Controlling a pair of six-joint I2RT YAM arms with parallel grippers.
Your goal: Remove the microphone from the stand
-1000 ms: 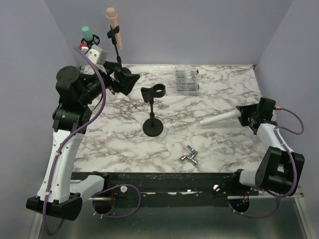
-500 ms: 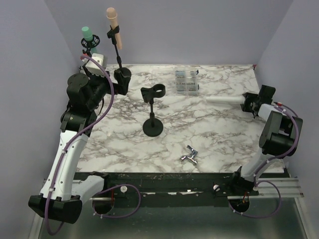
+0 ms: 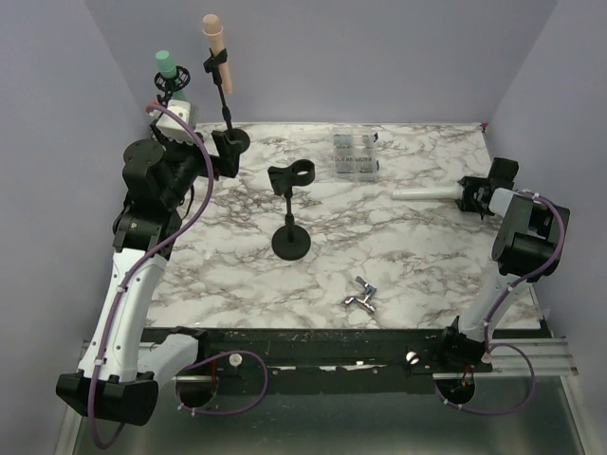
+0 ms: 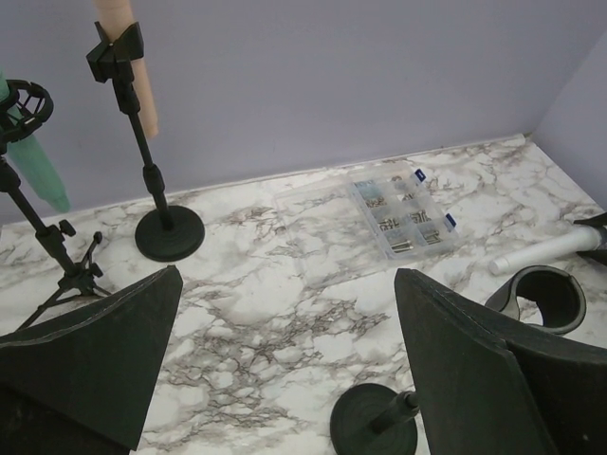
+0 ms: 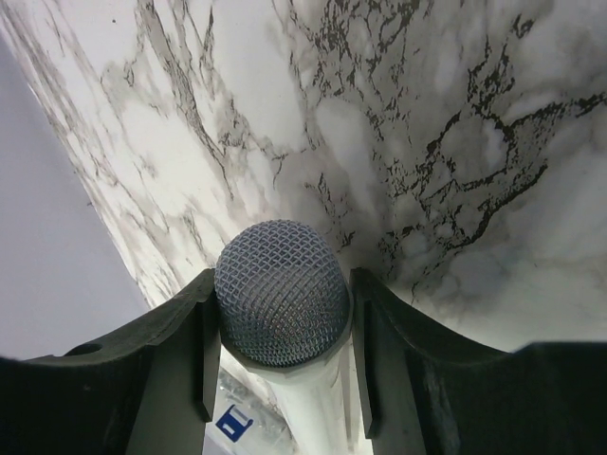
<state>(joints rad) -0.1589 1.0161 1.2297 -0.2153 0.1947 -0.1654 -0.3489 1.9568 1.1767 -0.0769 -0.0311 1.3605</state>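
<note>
The mic [image 3: 427, 192] is out of its stand [image 3: 290, 204], whose clip [image 3: 291, 175] sits empty in the middle of the table [image 3: 237, 284]. The right gripper [image 3: 468, 196] has it near the right edge, lying roughly level, handle pointing in toward the centre. The jaws are about half closed and clamp the mesh head [image 5: 281, 305], not the body. I can't tell whether the handle's far end touches the marble.

That hold is the worry. A round head between flat fingers gives little bite, and the long handle hangs out to one side, so a quick swing could make it pivot or slip free. Let go carelessly, it would likely roll, and the table edge is close on that side; the parts box [image 3: 355, 154] is the nearest thing the other way.

The left gripper [image 4: 286, 280] is spread wide and holds nothing. It hovers near the upper part of the peach mic's stand [image 3: 226, 104] at the back left, so a loose move there could knock it over.
</note>
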